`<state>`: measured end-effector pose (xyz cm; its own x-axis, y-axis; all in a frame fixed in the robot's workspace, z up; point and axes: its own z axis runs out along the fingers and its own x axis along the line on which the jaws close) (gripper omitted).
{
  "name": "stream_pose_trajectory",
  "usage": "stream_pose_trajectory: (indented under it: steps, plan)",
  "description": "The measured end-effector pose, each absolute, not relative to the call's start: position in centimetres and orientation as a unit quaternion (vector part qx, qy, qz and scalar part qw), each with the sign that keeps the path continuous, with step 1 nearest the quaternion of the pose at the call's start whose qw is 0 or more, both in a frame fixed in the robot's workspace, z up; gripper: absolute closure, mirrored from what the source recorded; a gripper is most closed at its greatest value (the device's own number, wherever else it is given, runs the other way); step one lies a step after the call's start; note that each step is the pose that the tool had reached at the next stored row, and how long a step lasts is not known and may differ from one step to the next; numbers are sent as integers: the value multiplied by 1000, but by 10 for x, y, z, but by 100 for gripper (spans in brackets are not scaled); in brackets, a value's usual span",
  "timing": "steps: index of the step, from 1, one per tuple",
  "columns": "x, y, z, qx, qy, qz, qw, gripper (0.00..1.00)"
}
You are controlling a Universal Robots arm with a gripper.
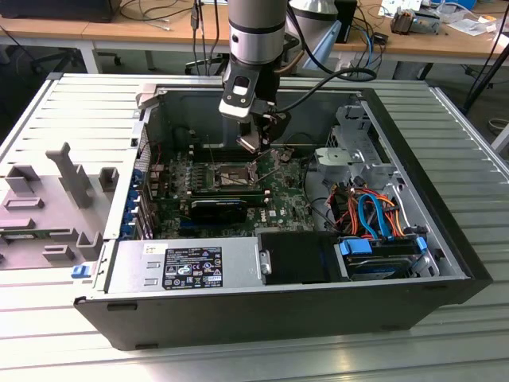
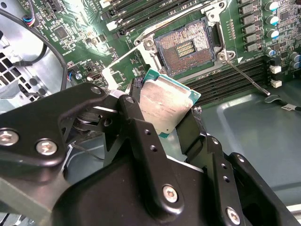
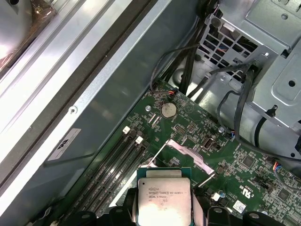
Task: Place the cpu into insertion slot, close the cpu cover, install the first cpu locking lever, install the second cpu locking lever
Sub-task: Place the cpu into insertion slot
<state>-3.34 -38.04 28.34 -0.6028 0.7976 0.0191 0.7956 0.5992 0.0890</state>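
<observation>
Holding: my pincer [image 2: 162, 117] is squeezed tight on the cpu [image 2: 165, 104], pinching two of its edges.
Where: the cpu hangs above the insertion slot [image 2: 186, 47], a bit to one side, not touching.
Doing it well: I think flat, slow, corners matched to the slot.

Your gripper [image 2: 162, 120], clamped on the chip [image 2: 167, 101], has open room over the socket [image 2: 186, 47]. The cover plate [image 3: 188, 151] stands open beside it, and a thin lever [image 2: 247, 79] juts over the memory slots [image 2: 211, 87]. The drive cage [image 1: 354, 151] sits well apart.
</observation>
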Motion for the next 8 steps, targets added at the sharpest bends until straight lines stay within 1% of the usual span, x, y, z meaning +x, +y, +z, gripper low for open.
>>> stream_pose_trajectory:
  steps: [8]
  plan:
    - [-33,-380,283,448,893,44,11,45]
